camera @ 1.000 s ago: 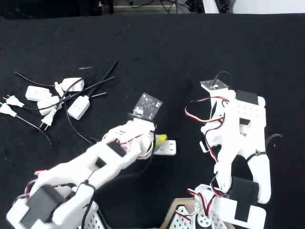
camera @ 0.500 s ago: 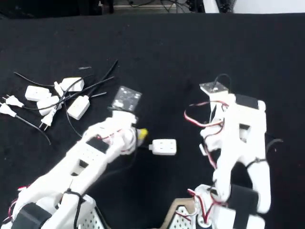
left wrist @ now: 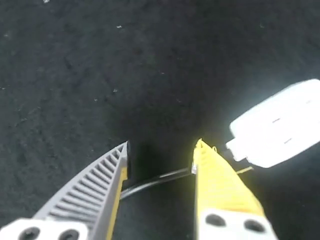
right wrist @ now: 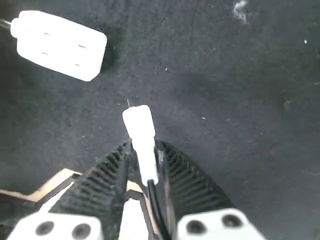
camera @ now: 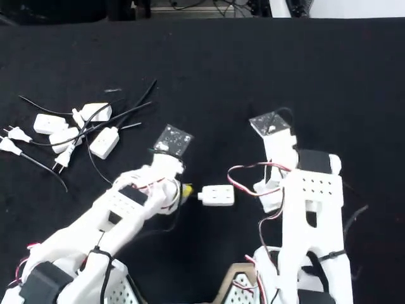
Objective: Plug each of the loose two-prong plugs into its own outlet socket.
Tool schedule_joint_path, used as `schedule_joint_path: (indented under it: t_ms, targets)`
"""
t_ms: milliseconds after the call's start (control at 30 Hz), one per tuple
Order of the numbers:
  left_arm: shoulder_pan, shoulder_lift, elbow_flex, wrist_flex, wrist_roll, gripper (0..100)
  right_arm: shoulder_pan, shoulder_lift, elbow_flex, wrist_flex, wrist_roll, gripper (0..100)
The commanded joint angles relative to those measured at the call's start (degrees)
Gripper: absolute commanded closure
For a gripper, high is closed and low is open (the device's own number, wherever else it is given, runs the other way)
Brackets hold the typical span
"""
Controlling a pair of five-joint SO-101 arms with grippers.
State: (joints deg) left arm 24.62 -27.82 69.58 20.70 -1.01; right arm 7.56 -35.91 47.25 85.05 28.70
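The counter (camera: 253,76) was covered in black cloth, flecked with lint up close. At its near edge a tan board (camera: 235,278) sat between my two arm bases.

My right claw (right wrist: 142,147) was clamped on a plug (right wrist: 137,120). It was small, white and rounded, held upright between the ribbed black fingers. Its thin prongs pointed outward and its black lead ran back down through the grip.

My left claw (left wrist: 160,160) stood wide, low over the cloth. A black cord (left wrist: 155,181) lay across the gap between its fingers. I could not tell what the cord belonged to.

Just beyond the left claw's yellow finger (left wrist: 215,180) lay a socket (camera: 216,196). It was a flat white block with rounded corners, slotted on top, with a short stub at the end facing that claw. It rested on the cloth between my arms, apart from both claws.

Farther off on my left sat a pile (camera: 76,130) of more white sockets and plugs, tangled in thin black cords.

Past the counter's far edge, the room (camera: 190,6) was dim, with cables on the floor.
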Motion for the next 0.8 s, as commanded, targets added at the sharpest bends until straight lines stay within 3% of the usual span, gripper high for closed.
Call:
schedule_joint_path:
  t_ms: [0,267,500,767]
  targets:
    - [2.9,-0.3,-1.4,3.7,-0.7,79,-4.8,4.5,-0.2,-1.0,-0.5,98.8]
    - [7.4,-0.3,-5.1,15.5,-0.7,79,-7.5,9.4,3.0,-10.4,0.8,98.8]
    - [7.5,-0.3,-5.4,15.9,-0.7,79,-8.5,5.6,6.5,-11.5,4.0,98.8]
    - [7.4,-8.1,-2.8,17.1,-0.7,79,-17.1,5.6,6.2,-14.3,1.1,98.8]
